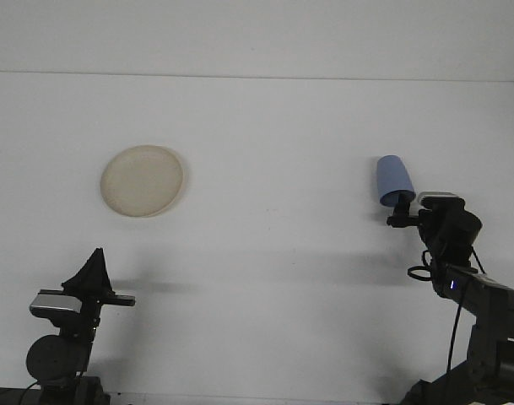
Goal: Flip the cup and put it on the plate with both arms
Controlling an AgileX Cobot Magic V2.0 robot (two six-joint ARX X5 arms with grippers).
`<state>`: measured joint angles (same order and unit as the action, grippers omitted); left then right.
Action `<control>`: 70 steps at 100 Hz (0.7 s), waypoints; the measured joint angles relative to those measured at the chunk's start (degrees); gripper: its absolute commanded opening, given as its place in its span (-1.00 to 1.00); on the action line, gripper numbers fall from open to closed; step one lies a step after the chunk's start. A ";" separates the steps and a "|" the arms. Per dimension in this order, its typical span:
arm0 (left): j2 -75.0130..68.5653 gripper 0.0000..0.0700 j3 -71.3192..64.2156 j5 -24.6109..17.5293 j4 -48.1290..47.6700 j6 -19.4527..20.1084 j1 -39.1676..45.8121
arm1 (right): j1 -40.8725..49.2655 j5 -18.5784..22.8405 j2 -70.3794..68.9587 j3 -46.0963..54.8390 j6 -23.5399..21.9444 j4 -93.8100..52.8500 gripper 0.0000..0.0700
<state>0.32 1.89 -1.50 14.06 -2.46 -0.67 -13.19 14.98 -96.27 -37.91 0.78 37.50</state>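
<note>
Cup (394, 180) in plain blue, smooth and matte like plastic, lies on its side on the white table (265, 143), a tapered cylinder with its narrower closed base pointing away from the robot and its wider open rim toward the near edge. Directly at that rim sits the right gripper (401, 211), its dark fingertips overlapping the mouth of the cup from the near side; whether they touch it, or how far apart they stand, cannot be told at this size. Far to the left of the cup, well apart from it, rests the plate (143, 180), a shallow round dish of pale cream colour with a soft raised rim and a dull finish. Nearer the camera than the plate, and a little left of it, the left gripper (92, 272) points upward as a dark wedge, its fingers appearing pressed together to a single tip, holding nothing.
</note>
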 measured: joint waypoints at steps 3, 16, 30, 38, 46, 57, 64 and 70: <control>0.00 -0.97 0.00 0.00 0.00 0.00 0.00 | 0.00 0.02 -0.72 -0.68 0.04 0.04 0.49; 0.00 -0.97 0.00 0.00 0.00 0.00 0.00 | -0.02 0.83 -3.76 -3.87 0.11 0.09 0.49; 0.00 -0.97 0.00 0.00 0.00 0.00 0.00 | -0.04 1.57 -6.34 -6.58 0.11 0.13 0.49; 0.00 -0.97 0.00 0.00 0.00 0.00 0.00 | -0.04 2.49 -7.41 -7.56 0.13 0.11 0.35; 0.00 -0.97 0.00 0.00 0.00 0.00 0.00 | -0.07 3.93 -8.20 -8.04 0.13 0.15 -0.22; 0.00 -0.97 0.00 0.00 0.00 0.00 0.00 | -0.07 5.64 -8.61 -8.07 0.44 0.11 -0.89; 0.00 -0.97 0.00 0.00 0.00 0.00 0.00 | -0.07 6.71 -8.61 -8.07 0.52 0.72 -1.00; 0.00 -0.97 0.00 0.00 0.00 0.00 0.00 | -0.07 7.34 -8.61 -8.07 0.52 1.33 -1.00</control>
<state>0.32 1.89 -1.50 14.06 -2.46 -0.67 -13.26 22.33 -104.88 -45.98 1.30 38.83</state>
